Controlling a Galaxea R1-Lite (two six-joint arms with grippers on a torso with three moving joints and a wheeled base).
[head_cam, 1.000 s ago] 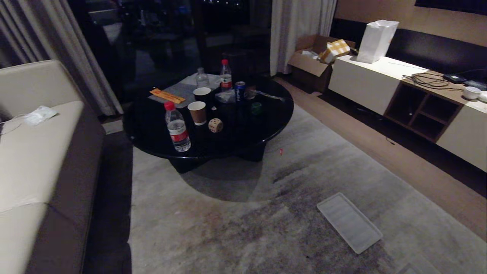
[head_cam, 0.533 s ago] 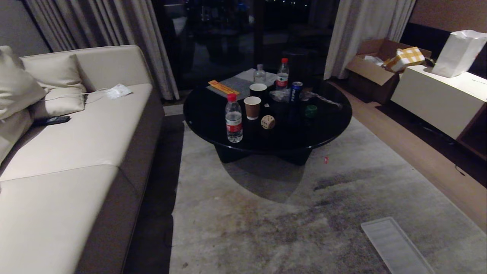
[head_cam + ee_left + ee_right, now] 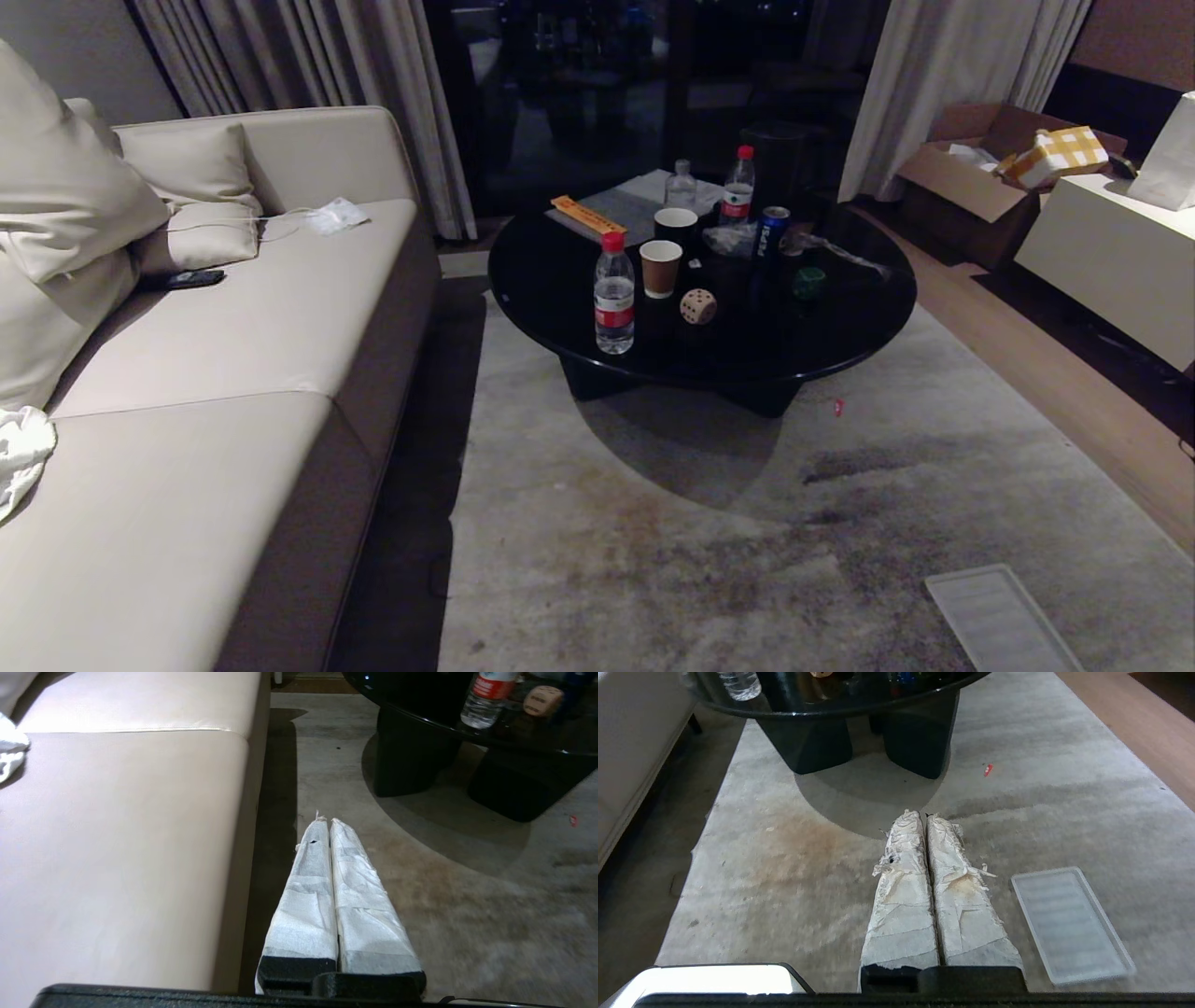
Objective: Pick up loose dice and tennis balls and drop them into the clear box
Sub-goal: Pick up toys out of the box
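A beige die (image 3: pixel 697 306) lies on the round black coffee table (image 3: pixel 560 280), between a paper cup and the table's front edge; the left wrist view also catches the beige die (image 3: pixel 542 701). A dark green die (image 3: pixel 808 282) sits further right on the same table. No tennis balls and no clear box are in view. My left gripper (image 3: pixel 327 820) hangs shut and empty over the carpet beside the sofa. My right gripper (image 3: pixel 923 814) is shut and empty over the carpet in front of the table. Neither arm shows in the head view.
A flat ribbed translucent lid (image 3: pixel 1004 621) lies on the carpet at the near right, next to my right gripper as the lid (image 3: pixel 1069 924). Water bottles (image 3: pixel 613 299), paper cups (image 3: pixel 660 268) and a can (image 3: pixel 769 233) crowd the table. A long beige sofa (image 3: pixel 233 373) fills the left; a low white cabinet (image 3: pixel 1102 252) stands at right.
The whole picture has shifted right: the camera has turned left, bringing more of the sofa into view and pushing the lid toward the lower right corner. Nothing on the table has moved.
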